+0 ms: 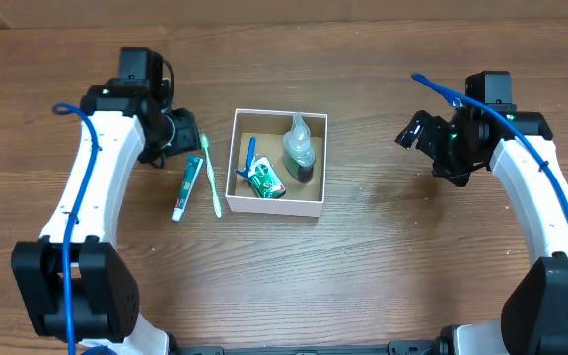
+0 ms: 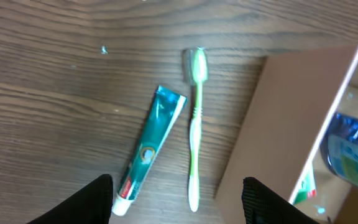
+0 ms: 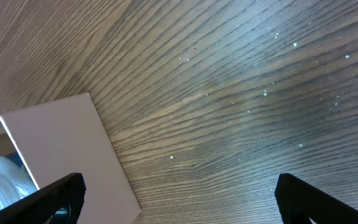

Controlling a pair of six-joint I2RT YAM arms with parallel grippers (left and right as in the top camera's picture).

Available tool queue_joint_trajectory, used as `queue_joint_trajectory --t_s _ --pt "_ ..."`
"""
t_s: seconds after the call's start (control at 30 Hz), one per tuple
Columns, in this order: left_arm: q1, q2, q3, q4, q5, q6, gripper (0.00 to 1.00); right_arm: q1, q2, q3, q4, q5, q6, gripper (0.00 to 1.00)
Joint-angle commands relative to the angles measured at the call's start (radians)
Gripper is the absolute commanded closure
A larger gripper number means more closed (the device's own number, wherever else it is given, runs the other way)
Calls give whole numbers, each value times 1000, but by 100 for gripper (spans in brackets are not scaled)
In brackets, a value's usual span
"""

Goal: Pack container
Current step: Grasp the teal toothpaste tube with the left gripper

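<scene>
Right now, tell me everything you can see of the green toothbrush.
The toothbrush is slim, pale green and white plastic. It lies flat on the wooden table between the tube and the container, outside it, touching neither as far as shows. Its head points to the far edge. Nothing grips it; the open left gripper hovers above it.

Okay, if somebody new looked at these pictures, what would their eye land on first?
Probably the white container at the table's middle, holding a clear bottle and a green packet. Next, the teal toothpaste tube and green toothbrush lying just left of it on the wood, with the open left gripper beside them.
</scene>
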Motion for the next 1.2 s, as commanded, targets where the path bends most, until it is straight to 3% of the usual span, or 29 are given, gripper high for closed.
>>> queue_joint_trajectory --t_s 0.0,0.23,0.47,0.63,0.83,1.0,1.17 --pt "-10 103 7 17 -19 18 34 -2 -22 3 2 -2 1 0" --pt "-14 254 7 108 18 74 37 -2 -22 3 2 -2 1 0" --pt "-14 278 7 142 2 82 40 -2 -22 3 2 -2 1 0" --pt "-14 278 7 41 -26 110 40 -2 -22 3 2 -2 1 0" --pt "-14 278 -1 -81 -60 231 39 -2 -22 3 2 -2 1 0" --pt "-14 282 -77 26 -68 266 33 -2 -22 3 2 -2 1 0" --pt "-7 282 -153 124 -76 264 39 -2 -22 3 2 -2 1 0"
